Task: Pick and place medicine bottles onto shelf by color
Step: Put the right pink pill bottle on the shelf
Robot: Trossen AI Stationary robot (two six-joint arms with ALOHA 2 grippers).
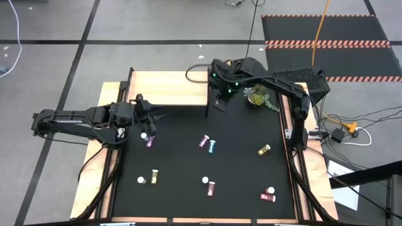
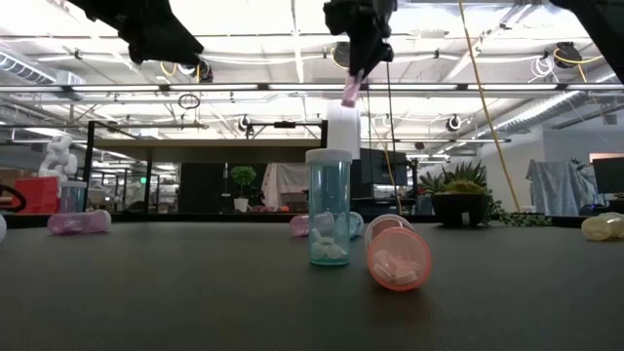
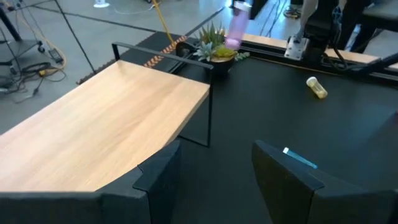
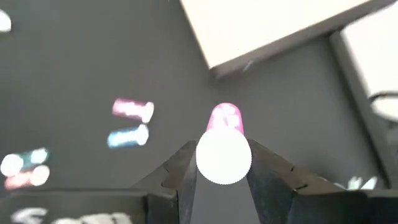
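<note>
teal bottle (image 2: 329,208) stands upright nearest the low camera, with a pink-orange one (image 2: 398,257) tipped on its side just beside it, base toward the lens. both sit on the black table (image 1: 239,157).

right gripper (image 4: 222,163) is clamped on a pink bottle (image 4: 224,118), white cap up between the fingers. in the high view it hangs just off the shelf's (image 1: 169,88) right end, beside a small potted plant (image 1: 256,95). from the low view the bottle hangs well above the table, at about board height, not yet set down.

left gripper (image 3: 214,171) hovers at the shelf's near edge, jaws partly apart, nothing between them.

shelf top looks bare in both the high and left wrist views: no bottle placed.

left on the table, high view: a magenta and a white-capped bottle (image 1: 149,140) near the left gripper, a pink and teal pair (image 1: 208,144) mid-table, yellow (image 1: 264,149) to the right, yellow (image 1: 154,176) and a white-capped one front left, two reddish ones (image 1: 211,187) (image 1: 268,196) at the front, each with a white-capped one beside it.

judgement: early stage. first delivery under way, roughly eleven to go, and no colour groups begun.
</note>
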